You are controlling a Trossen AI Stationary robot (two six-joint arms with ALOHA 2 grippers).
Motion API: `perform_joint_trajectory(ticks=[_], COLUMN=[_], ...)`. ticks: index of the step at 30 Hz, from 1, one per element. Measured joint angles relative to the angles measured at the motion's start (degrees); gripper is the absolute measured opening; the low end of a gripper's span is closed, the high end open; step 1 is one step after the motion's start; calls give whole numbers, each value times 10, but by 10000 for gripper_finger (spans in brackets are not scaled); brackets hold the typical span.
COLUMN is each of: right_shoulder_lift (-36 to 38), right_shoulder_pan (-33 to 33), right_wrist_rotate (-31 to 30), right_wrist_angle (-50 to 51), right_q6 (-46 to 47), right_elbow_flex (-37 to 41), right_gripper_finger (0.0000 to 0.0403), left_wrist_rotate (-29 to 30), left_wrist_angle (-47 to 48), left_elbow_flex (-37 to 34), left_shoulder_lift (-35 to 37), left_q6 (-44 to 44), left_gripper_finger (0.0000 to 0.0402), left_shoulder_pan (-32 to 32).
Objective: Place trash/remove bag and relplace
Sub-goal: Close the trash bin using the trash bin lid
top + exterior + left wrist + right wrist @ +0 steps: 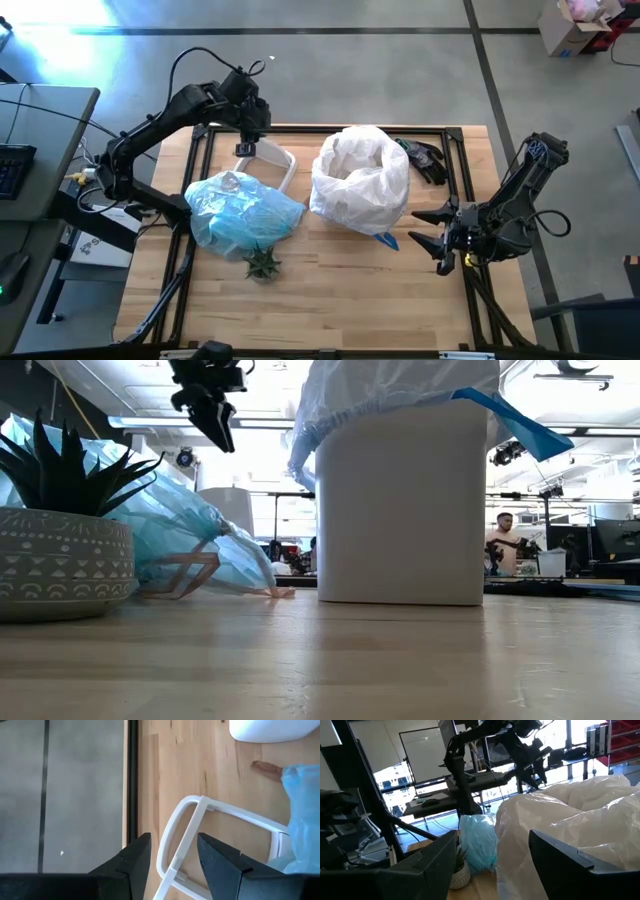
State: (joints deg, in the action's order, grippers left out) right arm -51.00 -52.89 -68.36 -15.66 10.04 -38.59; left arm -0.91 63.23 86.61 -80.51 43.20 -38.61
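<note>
**Blue bag out, fresh liner in, rim ring not yet on**

- Nearest the front edge: potted plant (263, 264), not part of the job and untouched.
- Just behind it, touching or nearly so: the bag (245, 215), light blue and crinkly, lying slumped on its side on the table (330, 290), fully out of the bin. It looks stuffed. Its brownish drawstring ties hang outside the film in the low view, and a clear wrapper (230, 182) sits at its far end. I read that as trash loaded and bag pulled, so both steps are done.
- One of the brownish ties shows on the wood beside the bag in the left wrist view.
- To the right of the bag, mid-table: white bin (400, 500), upright, with a pale replacement liner (360, 180) billowing out of the top and draped over the rim. It's seated but loose.
- Right gripper (432, 228): parked at the right table edge, beside the bin and facing it. Its jaws are spread wide and hold nothing.
- Far side: a white rectangular ring (270, 160) lies flat on the table behind the blue bag.
- Left gripper (172, 842): hangs above the ring's far end, well off the table in the low view. The fingers are partly open with one bar of the ring lined up in the gap below them, but there's no contact and nothing gripped.

What's left, by my read: grab the ring and press it over the liner on the bin, if that is what it's for.
</note>
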Motion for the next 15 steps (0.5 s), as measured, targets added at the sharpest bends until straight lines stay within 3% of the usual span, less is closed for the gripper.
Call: perform_joint_trajectory(ticks=[15], right_shoulder_lift=[0], right_shoulder_pan=[0], right_wrist_rotate=[0], right_wrist_angle=[0], right_q6=[0], right_elbow_flex=[0], right_gripper_finger=[232], left_wrist_rotate=[1], left_wrist_angle=[-5], left_elbow_flex=[0], left_shoulder_lift=[0], left_q6=[-6], left_gripper_finger=[145], left_shoulder_pan=[0])
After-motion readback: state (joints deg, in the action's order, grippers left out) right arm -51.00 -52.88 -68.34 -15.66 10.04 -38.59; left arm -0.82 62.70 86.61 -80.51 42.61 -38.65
